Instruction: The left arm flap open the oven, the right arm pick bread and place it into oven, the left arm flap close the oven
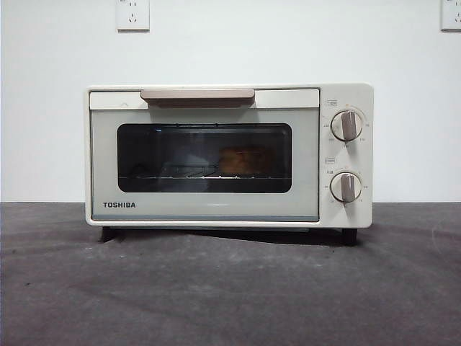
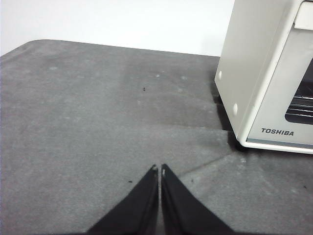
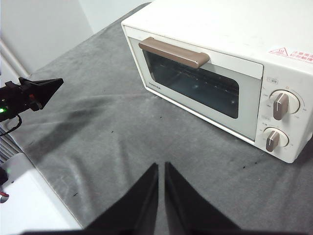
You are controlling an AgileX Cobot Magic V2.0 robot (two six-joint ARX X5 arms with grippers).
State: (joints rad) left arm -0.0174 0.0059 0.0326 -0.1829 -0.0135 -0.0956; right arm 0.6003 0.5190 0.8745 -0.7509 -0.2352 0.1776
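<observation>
L gripper (image 2: 159, 169): fingers (image 2: 146, 196) pressed together, tips meeting w/ only a hairline slit, holding nothing, touching nothing. It hangs above bare worktop (image 2: 88, 122), off the oven's (image 2: 254, 73) side wall, toward the front edge. R wrist view also catches this arm as a dark wedge (image 3: 41, 88) over the worktop's side edge, well apart from the oven.

R gripper (image 3: 161, 169): fingers (image 3: 142, 200) clenched too, a thin gap btwn them, nothing held. It sits above the worktop's front part, clear of the oven door.

Oven: cream-white TOSHIBA box, standing toward the back edge of the worktop, roughly centred. Door shut, beige bar handle (image 1: 197, 94) along the top of the door, two beige knobs (image 1: 347, 125) stacked on the side panel. Bread (image 1: 245, 160) inside, seen dimly thru the dark glass as an orange-brown lump on the wire rack (image 1: 180, 173), in the half of the cavity nearer the knobs.

Surface: dark grey felt-like mat w/ creases & small specks. Behind: plain white wall, w/ two wall sockets (image 1: 132, 14) high up.
</observation>
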